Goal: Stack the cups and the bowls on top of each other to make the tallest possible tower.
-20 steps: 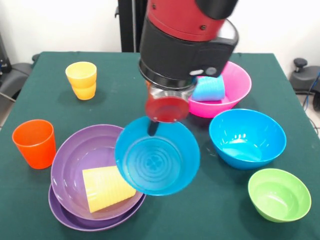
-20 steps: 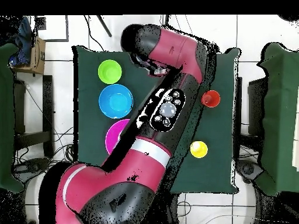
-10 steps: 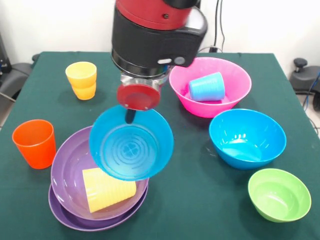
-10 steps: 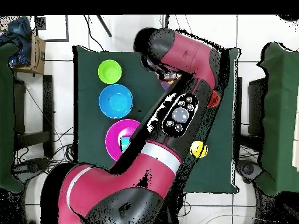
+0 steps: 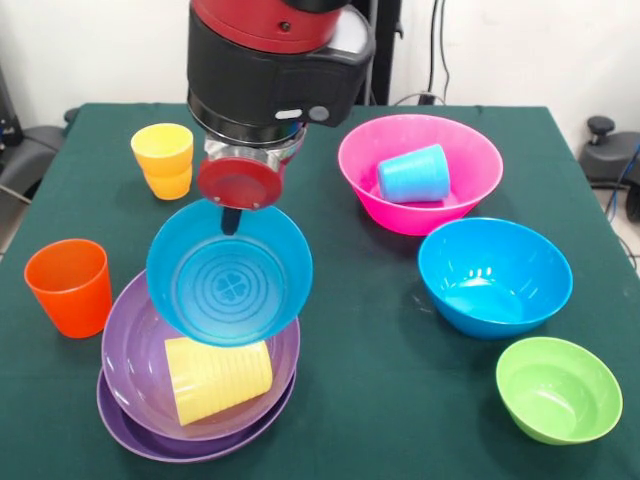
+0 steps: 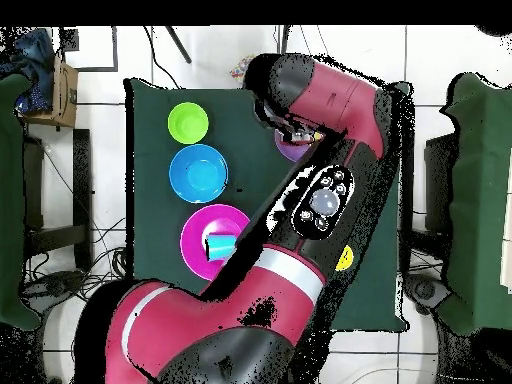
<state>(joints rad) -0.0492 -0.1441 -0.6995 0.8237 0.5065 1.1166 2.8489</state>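
While the arm point(image 6: 300, 200) hides it overhead, the end effector point(image 5: 232, 215) (front view) pinches the small blue bowl point(image 5: 229, 273).

Table point(image 5: 400, 400) has a dark green cover. Cardboard box point(image 6: 66, 88) stands on the tiled floor point(image 6: 430, 60) beside the table.

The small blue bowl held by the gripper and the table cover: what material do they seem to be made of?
The small blue bowl looks like glossy moulded plastic: light glints on its wall and raised rings mark its bottom. The table cover looks like dark green cloth with a matt finish, showing no reflections, though its weave cannot be made out.
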